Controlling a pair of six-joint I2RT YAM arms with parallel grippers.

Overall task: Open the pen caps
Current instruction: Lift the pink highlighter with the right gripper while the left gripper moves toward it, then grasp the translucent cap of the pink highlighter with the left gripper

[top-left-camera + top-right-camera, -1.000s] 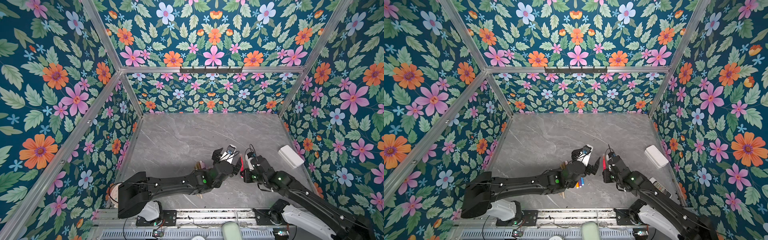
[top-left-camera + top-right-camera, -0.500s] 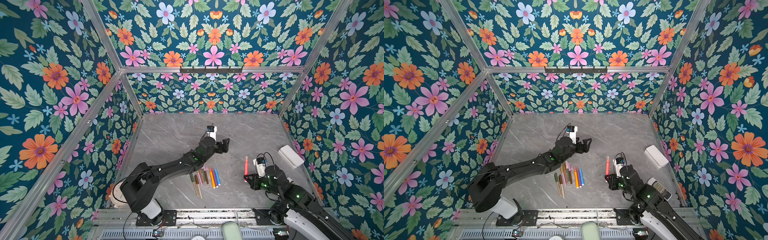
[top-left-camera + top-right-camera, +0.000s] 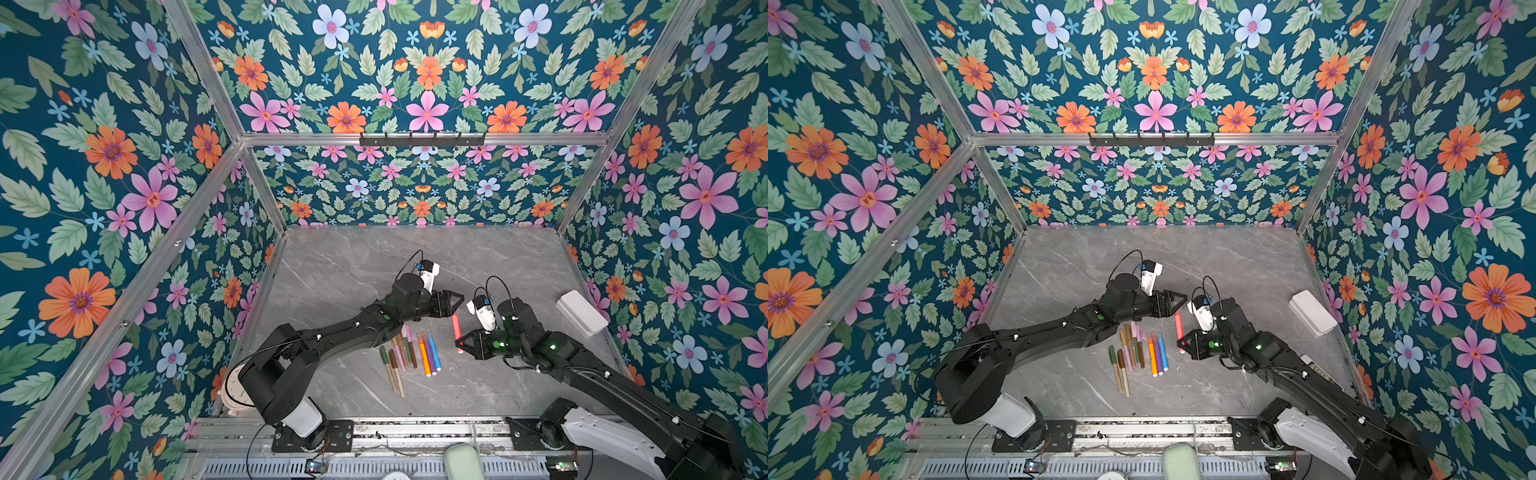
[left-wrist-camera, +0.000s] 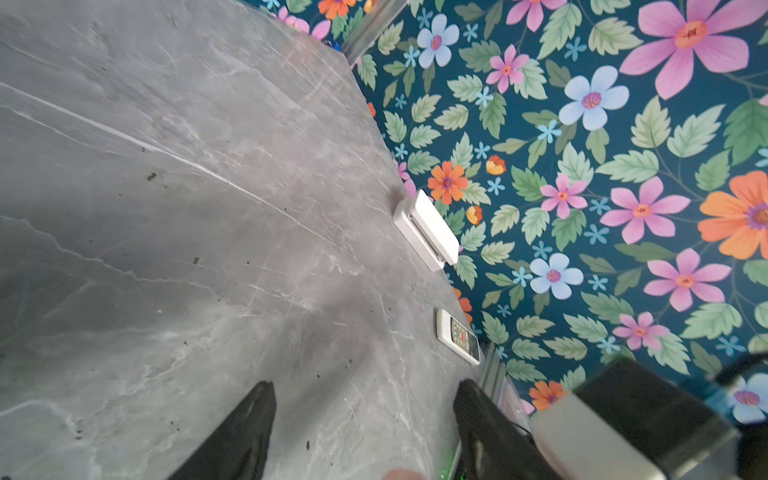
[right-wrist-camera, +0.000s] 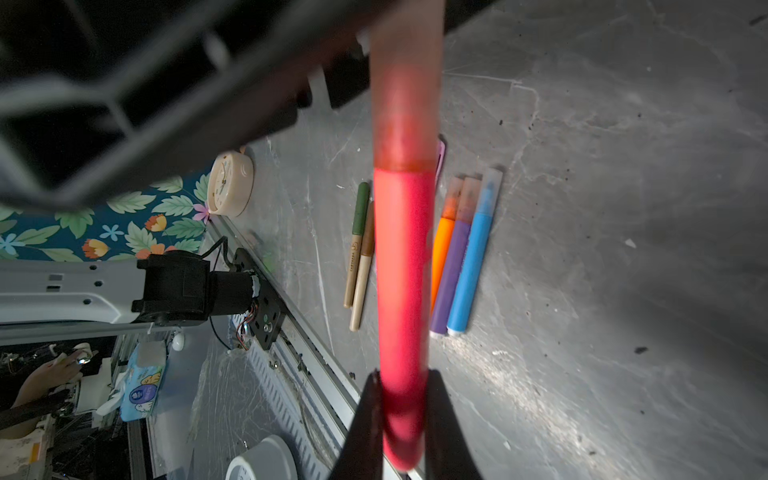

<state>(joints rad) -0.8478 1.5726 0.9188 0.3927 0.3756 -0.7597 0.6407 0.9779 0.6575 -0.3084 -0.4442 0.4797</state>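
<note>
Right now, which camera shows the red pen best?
The right wrist view: the red pen fills the frame, clamped at one end by the right gripper, its cap in view. Both top views show the pen small, between the arms. The left wrist view hardly shows it, if at all.

1. Both top views: we noted bright, even light; the wallpaper (image 3: 428,112) and table (image 3: 353,270) were sharp.
2. Shadows on the table were soft and faint.
3. Right wrist view: we found it dim, with one pale glare patch; the red pen (image 5: 401,249), close to the lens, was blurred.
4. Left wrist view: bright; the white box (image 4: 428,232) was crisp, the near corner out of focus.
</note>
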